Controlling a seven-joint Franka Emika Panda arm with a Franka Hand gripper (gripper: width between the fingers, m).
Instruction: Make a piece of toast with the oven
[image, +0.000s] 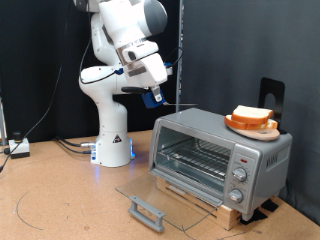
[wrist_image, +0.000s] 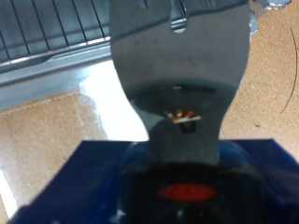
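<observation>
The silver oven (image: 250, 160) stands at the exterior view's right on a wooden board, its glass door (image: 165, 195) folded down flat with the grey handle (image: 146, 211) in front. The wire rack (image: 195, 155) inside is bare. Two pieces of toast (image: 252, 114), pale with a brown crust, lie on a tan plate (image: 250, 128) on top of the oven. My gripper (image: 157, 98) hangs in the air up and to the left of the oven, holding a metal spatula. In the wrist view its blue fingers (wrist_image: 179, 56) have the grey spatula between them, with the rack (wrist_image: 47, 33) beyond it.
The white robot base (image: 112, 140) stands behind at the left with cables (image: 70, 145) on the tabletop. A black stand (image: 272, 95) rises behind the oven. Knobs (image: 238, 180) sit on the oven's right panel. A white box (image: 18, 148) lies at the far left.
</observation>
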